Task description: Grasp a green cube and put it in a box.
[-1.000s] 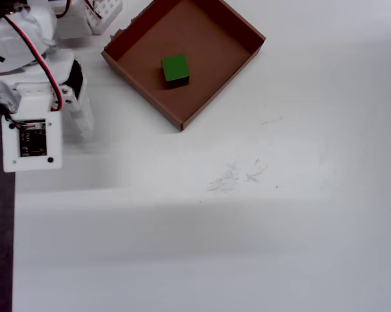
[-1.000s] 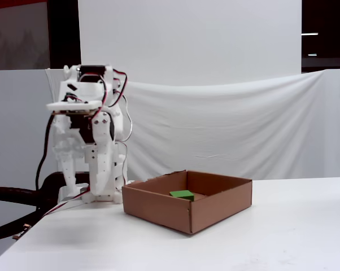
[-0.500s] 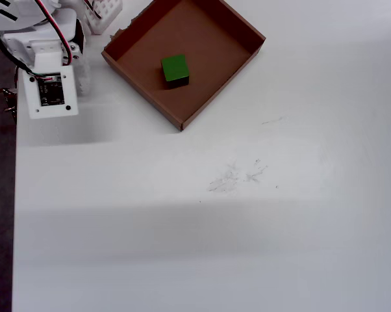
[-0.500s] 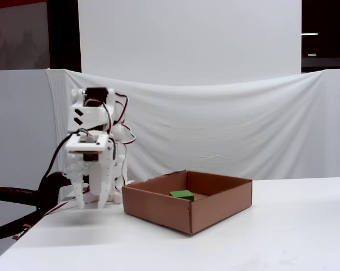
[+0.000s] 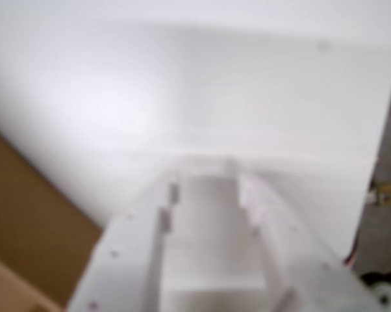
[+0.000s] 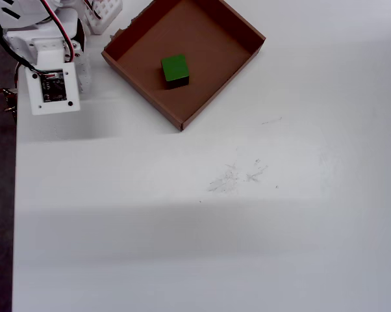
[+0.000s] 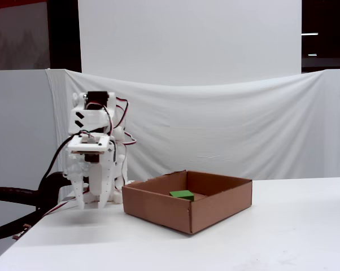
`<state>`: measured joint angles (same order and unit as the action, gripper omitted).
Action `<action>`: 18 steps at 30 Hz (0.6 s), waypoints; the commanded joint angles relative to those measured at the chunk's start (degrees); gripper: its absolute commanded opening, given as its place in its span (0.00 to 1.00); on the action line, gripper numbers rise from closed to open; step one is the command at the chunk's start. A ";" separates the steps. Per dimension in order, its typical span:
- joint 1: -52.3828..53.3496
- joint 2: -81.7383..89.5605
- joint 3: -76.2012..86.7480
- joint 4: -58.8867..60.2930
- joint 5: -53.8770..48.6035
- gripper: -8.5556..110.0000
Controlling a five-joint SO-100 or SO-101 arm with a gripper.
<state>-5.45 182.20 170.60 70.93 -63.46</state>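
Observation:
The green cube (image 6: 175, 69) lies on the floor of the brown cardboard box (image 6: 202, 104) at the top of the overhead view. In the fixed view the cube (image 7: 182, 195) shows just above the box's near wall (image 7: 158, 209). My white gripper (image 7: 92, 204) hangs pointing down at the table, left of the box and apart from it. In the blurred wrist view the jaws (image 5: 206, 166) look closed at the tips with nothing between them. A brown corner of the box (image 5: 26, 227) shows at the lower left. In the overhead view the arm body (image 6: 49, 78) covers the gripper.
The white table (image 6: 215, 227) stretches out in front of and to the right of the box. Its left edge (image 6: 15, 195) runs beside the arm. A dark cable (image 7: 17, 195) trails off at the left. A white cloth backdrop (image 7: 226, 124) stands behind the table.

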 commanded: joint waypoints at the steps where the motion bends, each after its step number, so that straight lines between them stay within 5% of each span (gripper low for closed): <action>1: 0.26 0.18 -0.35 0.62 -0.79 0.19; 18: 0.35 0.18 -0.26 0.18 2.90 0.19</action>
<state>-5.45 182.20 170.60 71.02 -60.91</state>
